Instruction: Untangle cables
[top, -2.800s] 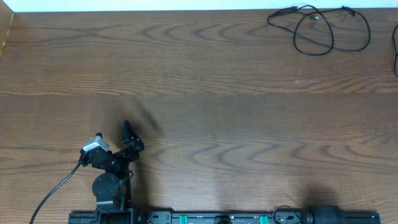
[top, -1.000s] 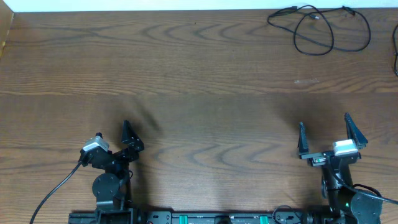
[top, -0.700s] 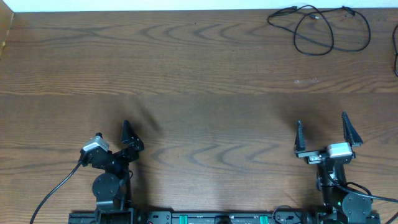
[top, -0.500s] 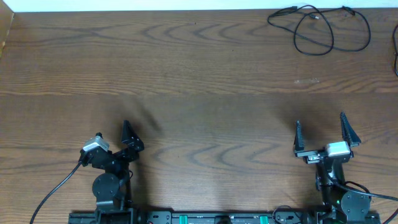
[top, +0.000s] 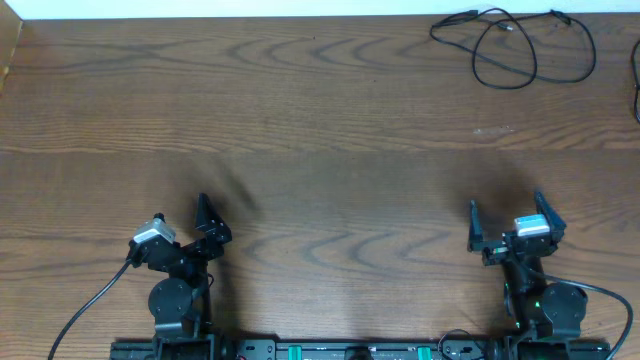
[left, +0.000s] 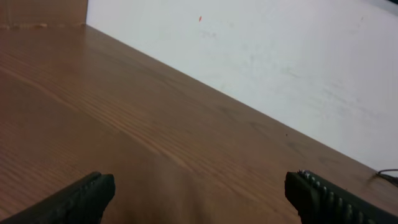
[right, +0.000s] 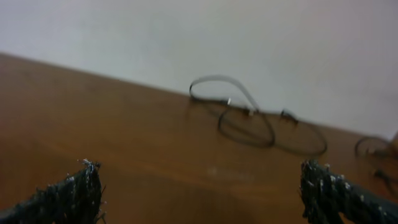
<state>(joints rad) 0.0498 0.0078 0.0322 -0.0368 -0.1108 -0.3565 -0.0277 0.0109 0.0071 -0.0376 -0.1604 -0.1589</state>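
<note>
I see cables (top: 510, 45) looped loose at the far right corner of the counter (top: 320, 150), by its back edge | right claw (top: 506, 202) wide open, empty, turned since a second ago | left claw (left: 200, 194) open, empty, unmoved | open wood between.

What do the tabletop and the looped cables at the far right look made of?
Tabletop: wood or wood-look laminate, matte; visible swirling grain. Cables: thin black cords, probably rubber or plastic jackets, since they lie in loose bends; sheen too small to judge.

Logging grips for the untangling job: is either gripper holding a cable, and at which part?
Nothing is held. The left gripper and right gripper are both open; the cables lie far off, untouched.
</note>
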